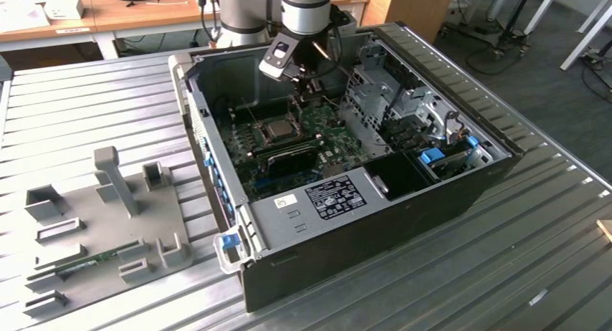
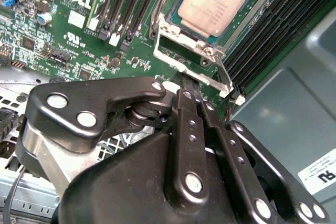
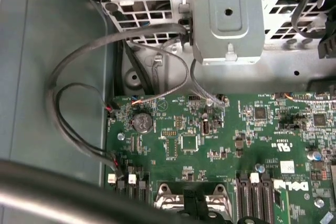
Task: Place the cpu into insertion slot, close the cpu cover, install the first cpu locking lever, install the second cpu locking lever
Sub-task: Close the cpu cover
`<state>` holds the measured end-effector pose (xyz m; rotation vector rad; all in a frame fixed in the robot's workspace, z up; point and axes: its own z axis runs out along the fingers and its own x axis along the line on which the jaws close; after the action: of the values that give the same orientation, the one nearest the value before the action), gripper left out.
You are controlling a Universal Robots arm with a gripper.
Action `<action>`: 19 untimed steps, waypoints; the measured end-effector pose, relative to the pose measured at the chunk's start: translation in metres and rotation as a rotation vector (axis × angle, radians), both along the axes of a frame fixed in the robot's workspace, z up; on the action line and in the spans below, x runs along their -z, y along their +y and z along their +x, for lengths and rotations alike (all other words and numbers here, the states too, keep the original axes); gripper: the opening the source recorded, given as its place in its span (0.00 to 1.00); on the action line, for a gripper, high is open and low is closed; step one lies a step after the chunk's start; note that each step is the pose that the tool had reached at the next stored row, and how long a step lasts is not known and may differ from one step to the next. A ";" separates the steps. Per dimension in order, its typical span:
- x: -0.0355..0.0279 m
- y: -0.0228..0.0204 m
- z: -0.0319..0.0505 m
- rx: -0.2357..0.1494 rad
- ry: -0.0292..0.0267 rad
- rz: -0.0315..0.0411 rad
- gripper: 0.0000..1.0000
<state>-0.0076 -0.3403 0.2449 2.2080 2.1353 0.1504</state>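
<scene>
The gripper, tips pressed together, noses the open cpu cover, cpu lying in the insertion slot left of centre in the exterior view; a skewed shove could bend that cover.

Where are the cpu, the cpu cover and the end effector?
cpu (image 2: 212, 4): second wrist view, centre of its pale top.
cpu cover (image 2: 188, 39): second wrist view, silvery frame bar beside the cpu.
end effector (image 2: 186, 87): second wrist view, between its tips.

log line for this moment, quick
cpu: seated | cpu cover: lying around it | claw: shut, tips at cpu cover edge
</scene>
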 end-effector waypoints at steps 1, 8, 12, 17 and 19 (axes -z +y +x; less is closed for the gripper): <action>0.0000 0.0000 -0.0016 0.000 -0.0012 0.0000 0.10; 0.0000 0.0000 -0.0049 0.000 -0.0033 0.0000 0.10; 0.0008 0.0000 -0.0049 0.000 0.0417 0.0001 0.10; 0.0016 0.0000 -0.0049 0.000 0.0907 -0.0002 0.10; 0.0016 0.0000 -0.0049 0.000 0.0912 -0.0002 0.10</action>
<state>-0.0125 -0.3404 0.2434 2.2568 2.1804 0.0505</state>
